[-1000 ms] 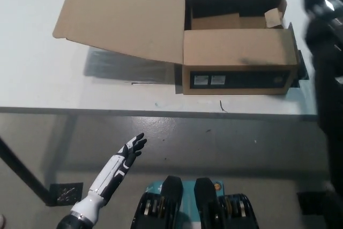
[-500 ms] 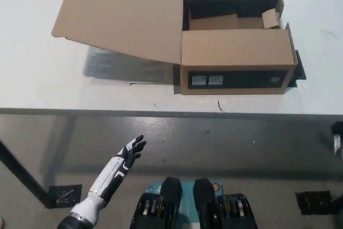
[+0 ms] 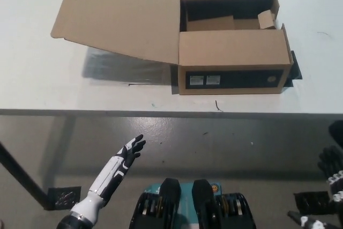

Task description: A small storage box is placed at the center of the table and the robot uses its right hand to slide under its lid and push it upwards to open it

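The table (image 3: pixel 48 87) carries the box (image 3: pixel 231 60) near its middle, close to the front edge, with the lid (image 3: pixel 120 14) thrown wide to the robot's left and the inside showing, so the opening looks done. The right hand (image 3: pixel 333 172), up beside the box a second ago, has dropped below the table edge at the far right (too dark to tell its fingers' state). The left hand (image 3: pixel 131 148) rests low, fingers spread and empty
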Available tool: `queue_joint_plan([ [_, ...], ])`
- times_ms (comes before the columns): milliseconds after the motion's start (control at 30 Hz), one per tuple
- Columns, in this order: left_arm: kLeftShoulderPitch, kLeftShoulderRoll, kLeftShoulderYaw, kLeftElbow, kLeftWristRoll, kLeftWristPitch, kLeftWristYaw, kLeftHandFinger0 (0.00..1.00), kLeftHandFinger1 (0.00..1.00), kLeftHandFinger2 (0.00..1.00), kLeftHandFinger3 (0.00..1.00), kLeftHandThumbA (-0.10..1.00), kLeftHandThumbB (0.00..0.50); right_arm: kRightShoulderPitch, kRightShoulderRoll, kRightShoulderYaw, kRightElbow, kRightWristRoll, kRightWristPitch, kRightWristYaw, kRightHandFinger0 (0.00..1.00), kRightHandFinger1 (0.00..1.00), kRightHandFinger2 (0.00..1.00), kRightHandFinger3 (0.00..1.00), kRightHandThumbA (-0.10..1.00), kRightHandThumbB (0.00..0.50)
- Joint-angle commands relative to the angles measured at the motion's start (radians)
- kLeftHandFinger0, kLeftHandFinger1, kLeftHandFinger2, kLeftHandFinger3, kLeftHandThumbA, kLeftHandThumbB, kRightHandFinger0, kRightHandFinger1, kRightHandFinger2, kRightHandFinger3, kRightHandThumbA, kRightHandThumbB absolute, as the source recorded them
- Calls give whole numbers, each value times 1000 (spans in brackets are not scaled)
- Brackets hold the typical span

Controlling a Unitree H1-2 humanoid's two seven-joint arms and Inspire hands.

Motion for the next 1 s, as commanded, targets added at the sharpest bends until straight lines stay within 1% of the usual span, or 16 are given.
queue_joint_plan([
  [0,-12,8,7,-40,2,-34,9,1000,1000,1000,1000,1000,500,-44,23,16,91,-45,-156,12,1000,1000,1000,1000,1000,434],
  [67,-9,6,5,-38,6,-39,10,1000,1000,1000,1000,1000,500,-58,29,21,140,-45,-178,15,1000,1000,1000,1000,1000,438],
  [133,-4,5,4,-34,13,-47,15,1000,1000,1000,1000,1000,500,-71,31,31,180,-51,-186,19,1000,1000,1000,1000,1000,456],
  [167,-3,4,5,-32,10,-48,15,1000,1000,1000,1000,1000,500,-77,29,37,193,-57,-186,21,1000,1000,1000,1000,1000,454],
  [200,-1,5,7,-29,6,-50,14,1000,1000,1000,1000,1000,500,-83,31,46,200,-59,-172,21,1000,1000,1000,1000,1000,467],
  [233,-1,5,8,-26,5,-54,15,1000,1000,1000,1000,1000,500,-88,34,50,205,-54,-162,22,1000,1000,1000,1000,1000,471],
  [333,3,3,9,-23,7,-61,18,1000,1000,1000,1000,1000,500,-98,37,58,233,-44,-174,22,1000,1000,1000,1000,1000,436],
  [433,8,3,9,-27,8,-58,17,1000,1000,1000,1000,1000,500,-95,39,61,244,-42,-180,18,1000,1000,1000,1000,1000,432],
  [500,11,3,9,-27,9,-60,18,1000,1000,1000,1000,1000,500,-95,45,58,254,-36,-177,11,1000,1000,1000,1000,1000,448],
  [533,13,3,10,-28,6,-60,16,1000,1000,1000,1000,1000,500,-96,46,58,261,-33,-177,11,1000,1000,1000,1000,1000,447],
  [633,11,0,13,-16,9,-59,22,1000,1000,1000,1000,1000,500,-100,44,56,285,-22,-183,20,1000,1000,1000,1000,1000,437],
  [667,8,-1,12,-7,9,-61,25,1000,1000,1000,1000,1000,500,-100,41,56,293,-23,-184,23,1000,1000,1000,1000,1000,423],
  [767,6,-5,15,-4,10,-61,28,1000,1000,1000,1000,1000,500,-102,35,55,298,-18,-174,26,1000,1000,1000,1000,1000,428],
  [800,6,-4,15,-6,11,-60,28,1000,1000,1000,1000,1000,500,-104,36,54,299,-16,-170,25,1000,1000,1000,1000,1000,443],
  [967,7,0,16,2,7,-61,27,1000,1000,1000,1000,1000,500,-113,37,49,318,-8,-187,28,1000,1000,1000,1000,1000,424],
])
